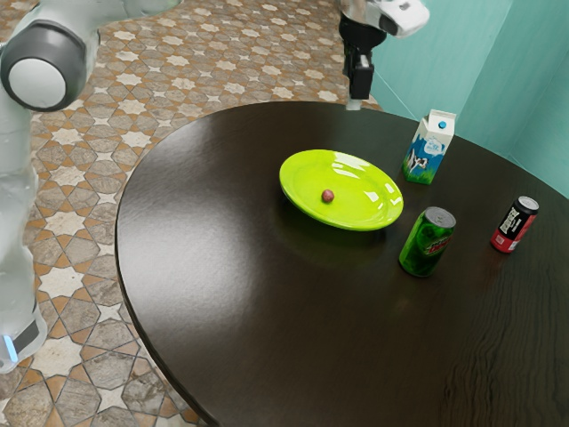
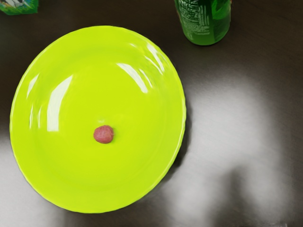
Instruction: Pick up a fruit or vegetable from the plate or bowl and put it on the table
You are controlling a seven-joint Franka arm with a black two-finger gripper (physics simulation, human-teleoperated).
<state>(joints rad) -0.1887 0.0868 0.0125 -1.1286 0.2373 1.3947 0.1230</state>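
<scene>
In the exterior view, the black gripper (image 1: pixel 354 104) is up high, near the top middle. I can't tell if it is apart or together. The little round red fruit (image 1: pixel 327 196) sits on the bright green plate (image 1: pixel 302 165), near the middle. A milk carton (image 1: pixel 428 149) and two soda cans, one green (image 1: pixel 427 243), one black and red (image 1: pixel 514 225), stand on the right side.
</scene>
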